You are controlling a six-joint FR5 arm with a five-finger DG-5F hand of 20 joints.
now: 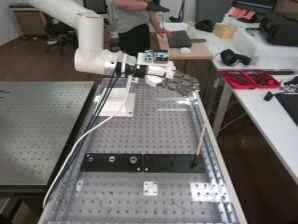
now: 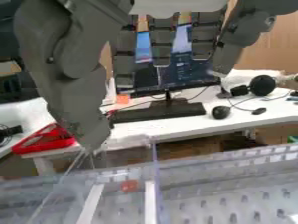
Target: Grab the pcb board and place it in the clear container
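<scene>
At the far end of the bench the hand (image 1: 181, 84) reaches out from the white arm's wrist, its dark fingers extended over the far right corner. In the wrist view the hand (image 2: 74, 82) hangs with fingers and thumb relaxed and apart, nothing held between them. Below the fingertips stands a see-through wall of what looks like the clear container (image 2: 154, 175), with pale strips and a small reddish patch (image 2: 130, 186) by it. From above, the clear container (image 1: 174, 104) is faint against the perforated bench, just nearer than the hand.
A white plate (image 1: 121, 109) lies left of the container. Black bars (image 1: 112, 162) cross the perforated bench, and a thin brownish rod (image 1: 201, 141) stands at their right end. Metal rails edge the bench. Red trays (image 1: 238, 80) sit on the white side table (image 1: 266, 112).
</scene>
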